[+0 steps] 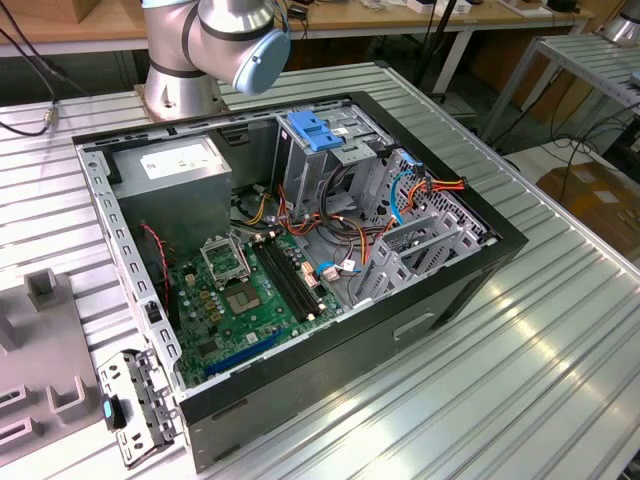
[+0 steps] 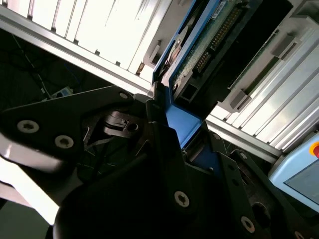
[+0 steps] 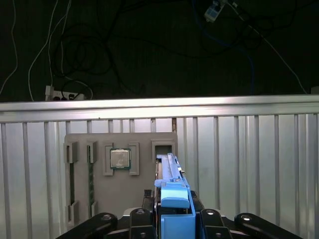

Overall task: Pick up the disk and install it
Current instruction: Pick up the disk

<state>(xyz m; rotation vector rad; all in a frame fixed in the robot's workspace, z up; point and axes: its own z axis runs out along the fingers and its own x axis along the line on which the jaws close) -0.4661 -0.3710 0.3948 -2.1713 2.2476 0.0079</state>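
The disk [image 3: 168, 172], flat with blue plastic rails, is clamped in the black gripper [image 3: 174, 220]. A ribbed metal table [image 3: 249, 159] lies beyond.

No legible text or numbers

Blue-railed disk [image 3: 173, 196] standing on edge.

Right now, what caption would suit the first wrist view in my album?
The gripper clasps the disk, held edge-on, over a grey tray holding a processor chip.
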